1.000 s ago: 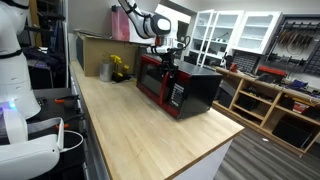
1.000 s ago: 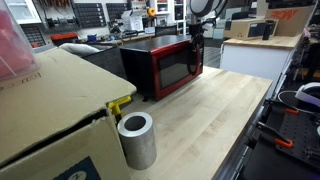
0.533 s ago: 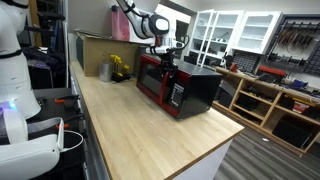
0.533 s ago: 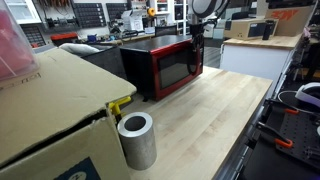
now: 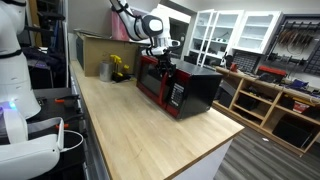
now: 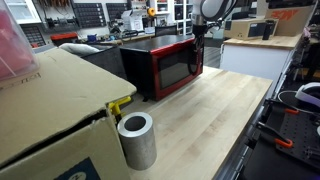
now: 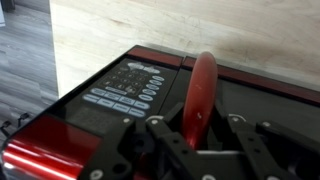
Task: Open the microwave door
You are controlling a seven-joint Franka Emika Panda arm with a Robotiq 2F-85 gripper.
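Note:
The microwave (image 5: 178, 86) (image 6: 160, 62) stands on the wooden table, with a glossy red front and a black body. Its door (image 6: 166, 68) (image 5: 151, 78) looks closed in both exterior views. My gripper (image 5: 166, 58) (image 6: 200, 38) is at the upper part of the front, by the keypad side. In the wrist view my gripper (image 7: 196, 140) has a black finger on each side of the red door handle (image 7: 203, 85) and is closed against it. The light keypad (image 7: 125, 88) lies just beside the handle.
A brown cardboard box (image 5: 95, 48) (image 6: 50, 110) stands behind the microwave, with a grey cylinder (image 6: 136, 140) (image 5: 105, 70) and a yellow object (image 5: 120, 68) by it. The wooden tabletop (image 5: 140, 130) stretches in front. A white robot body (image 5: 15, 80) stands at the table's side.
My arm's wrist has shifted slightly above the microwave. The gripper stays at the handle and the door has not visibly moved.

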